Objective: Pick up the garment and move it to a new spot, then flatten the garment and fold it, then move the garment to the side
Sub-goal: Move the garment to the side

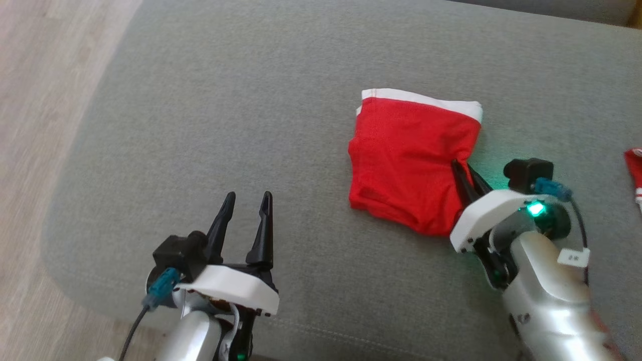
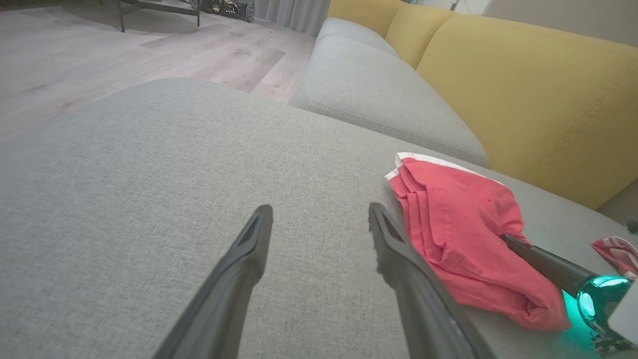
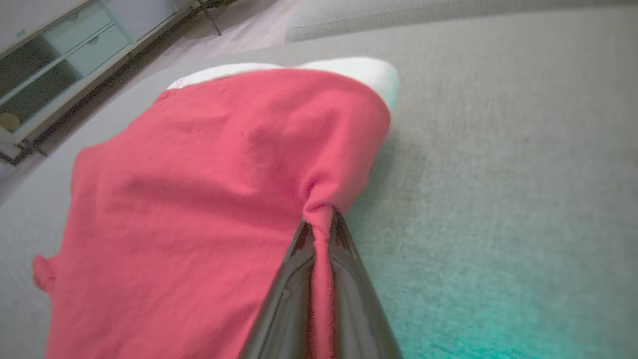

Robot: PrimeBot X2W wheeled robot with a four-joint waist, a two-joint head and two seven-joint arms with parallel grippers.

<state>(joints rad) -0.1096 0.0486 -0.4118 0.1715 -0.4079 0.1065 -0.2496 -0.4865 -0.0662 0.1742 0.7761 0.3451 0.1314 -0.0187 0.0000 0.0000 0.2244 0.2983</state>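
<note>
1. The garment [image 1: 406, 165] is red with a white waistband [image 1: 426, 100]. It lies folded into a rough square on the grey cushion [image 1: 225, 100], right of centre in the head view.
2. Right gripper [image 1: 462, 165]: fingers pressed together on a small tuck of red cloth at the garment's right edge, low to the cushion. The right wrist view shows the fabric bunched between them.
3. Left gripper [image 1: 248, 195]: fingers spread and holding nothing, above bare cushion well apart from the garment's left edge.
4. Judgement: the fold looks done, so the step in hand is the move to the side.
   - It's a one-point pinch on stacked layers, and I can't tell whether it has all of them.
   - Slide low and slow. A high lift would likely let the lower layers drop open.
   - Pull in line with the pinch so the stack trails flat.
5. Room:
   - There is wide bare cushion to the left and on the far side.
   - To the right, a second red-and-white piece [image 1: 634, 173] sits at the frame edge, so stop short of it.
   - The cushion's rounded left edge drops to the wood floor [image 1: 30, 100], and its front edge is on the robot's side. Avoid dragging toward either.
</note>
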